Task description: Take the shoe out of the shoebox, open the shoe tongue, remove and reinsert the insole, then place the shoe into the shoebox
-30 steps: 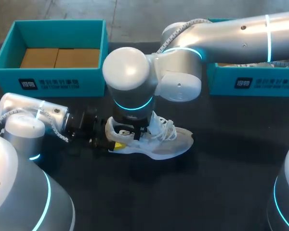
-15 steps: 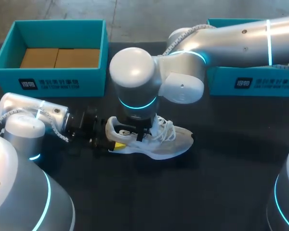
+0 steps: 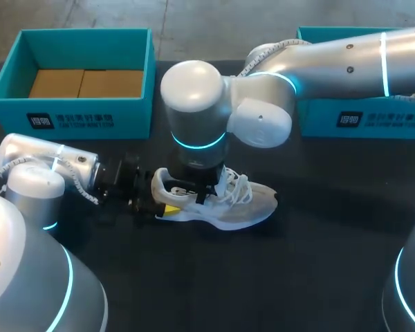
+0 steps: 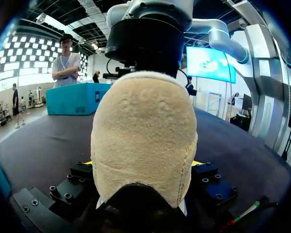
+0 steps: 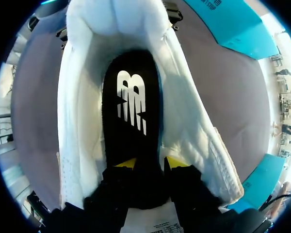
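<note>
While shifting toward tabletop's (image 3: 318, 263) right edge, still pinches insole (image 5: 131, 107) with right gripper (image 5: 151, 162), squeezes shoe (image 3: 228, 207) heel with left gripper (image 4: 141, 163); likely pulling insole out.

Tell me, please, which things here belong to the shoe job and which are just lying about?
Job: shoe, insole, left gripper on its heel, right gripper on the insole, left shoebox, right shoebox (which one, unclear).
Lying about: cardboard in left shoebox.

Silver, rounded left arm (image 3: 45, 166) and right arm (image 3: 332, 59) are glowing with cyan rings; white cable (image 3: 1, 176) is coiling; black left gripper (image 4: 141, 162) is showing screws.
</note>
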`<state>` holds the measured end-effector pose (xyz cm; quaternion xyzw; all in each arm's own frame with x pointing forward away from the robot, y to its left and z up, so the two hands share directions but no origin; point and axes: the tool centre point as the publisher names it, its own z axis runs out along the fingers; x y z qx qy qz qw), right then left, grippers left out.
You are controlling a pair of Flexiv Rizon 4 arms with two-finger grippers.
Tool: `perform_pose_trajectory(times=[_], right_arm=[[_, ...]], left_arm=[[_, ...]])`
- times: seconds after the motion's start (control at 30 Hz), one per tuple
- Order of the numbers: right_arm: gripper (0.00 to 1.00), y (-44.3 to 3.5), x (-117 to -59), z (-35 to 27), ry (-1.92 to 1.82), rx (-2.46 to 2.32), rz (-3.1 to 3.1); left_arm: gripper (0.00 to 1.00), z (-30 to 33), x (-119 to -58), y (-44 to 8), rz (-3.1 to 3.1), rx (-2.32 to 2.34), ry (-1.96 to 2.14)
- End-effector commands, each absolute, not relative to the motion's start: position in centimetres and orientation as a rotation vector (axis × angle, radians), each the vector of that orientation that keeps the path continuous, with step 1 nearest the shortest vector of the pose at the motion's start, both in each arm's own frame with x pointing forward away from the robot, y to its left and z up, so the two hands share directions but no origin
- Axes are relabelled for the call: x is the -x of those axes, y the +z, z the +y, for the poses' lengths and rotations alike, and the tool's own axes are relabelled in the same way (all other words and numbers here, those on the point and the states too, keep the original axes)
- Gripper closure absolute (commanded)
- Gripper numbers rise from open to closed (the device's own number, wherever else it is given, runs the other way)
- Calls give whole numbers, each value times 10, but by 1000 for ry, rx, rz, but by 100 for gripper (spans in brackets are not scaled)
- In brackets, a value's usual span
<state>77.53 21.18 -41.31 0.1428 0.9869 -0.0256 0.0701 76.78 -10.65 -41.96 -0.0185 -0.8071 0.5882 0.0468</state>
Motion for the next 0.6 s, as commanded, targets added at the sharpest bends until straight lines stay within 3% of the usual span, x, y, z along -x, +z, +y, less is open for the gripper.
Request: perform_pose_trajectory(times=[0.03, 0.5, 0.6], right_arm=[[64, -440, -766, 219, -70, -417, 2997], [67, -455, -737, 229, -88, -373, 3158], [79, -457, -733, 230, -94, -375, 3168]], left_arm=[[100, -108, -770, -421, -2464, 55, 1793], [100, -108, -770, -421, -2464, 55, 1793], [100, -108, -770, -421, -2464, 55, 1793]])
